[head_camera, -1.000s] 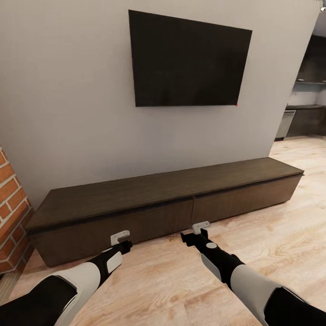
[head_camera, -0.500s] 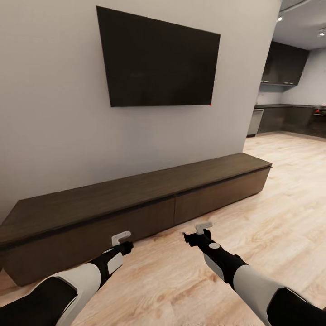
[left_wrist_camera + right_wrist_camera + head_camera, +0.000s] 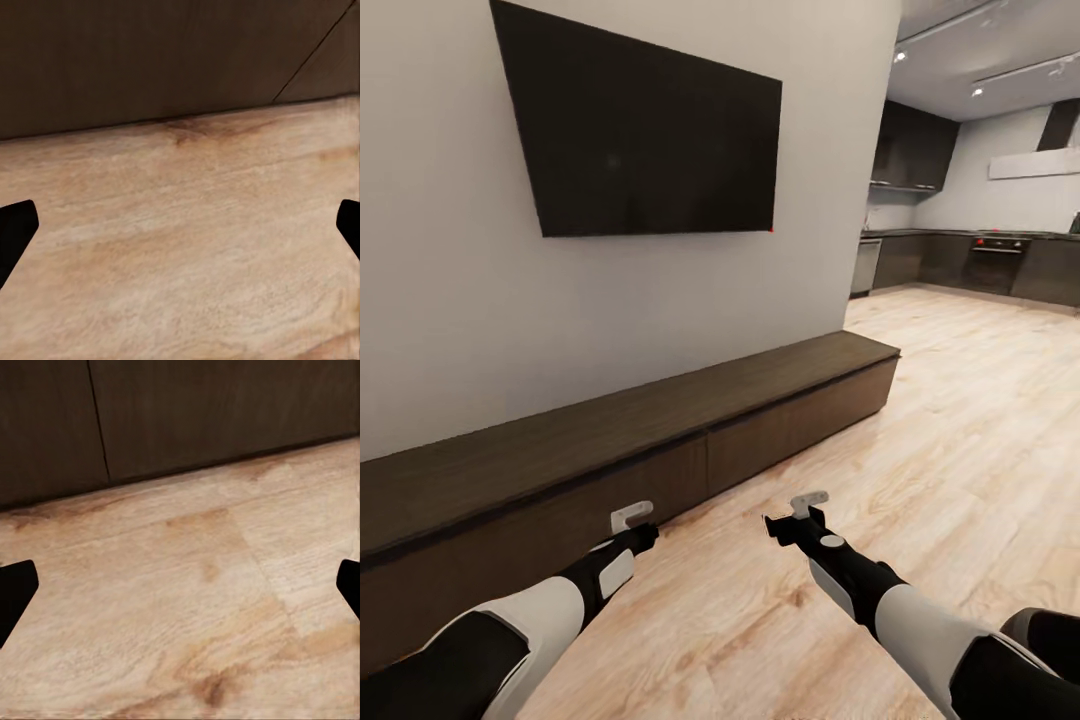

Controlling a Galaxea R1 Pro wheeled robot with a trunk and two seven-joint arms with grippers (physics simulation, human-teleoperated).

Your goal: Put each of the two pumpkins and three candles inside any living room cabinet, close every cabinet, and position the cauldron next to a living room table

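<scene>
The long, low dark-brown cabinet [image 3: 660, 425] runs along the grey wall, and its drawer fronts sit flush and closed. My left gripper [image 3: 632, 517] hovers over the wooden floor just in front of it, open and holding nothing. My right gripper [image 3: 808, 501] is also open and empty, a little farther from the cabinet. The left wrist view has the cabinet front [image 3: 150, 60] close ahead above floorboards. A seam between two drawer fronts [image 3: 97, 427] crosses the right wrist view. The pumpkins, candles and table are out of view, but part of the cauldron shows at the lower right edge.
A large black TV [image 3: 645, 140] hangs on the wall above the cabinet. Light wooden floor [image 3: 960, 430] stretches to the right toward a dark kitchen [image 3: 970, 260] with cupboards and an oven at the back.
The camera has turned to the right: the cabinet and TV slid left in the picture, the brick wall left it, and the kitchen came in. Both arms hold the same pose.
</scene>
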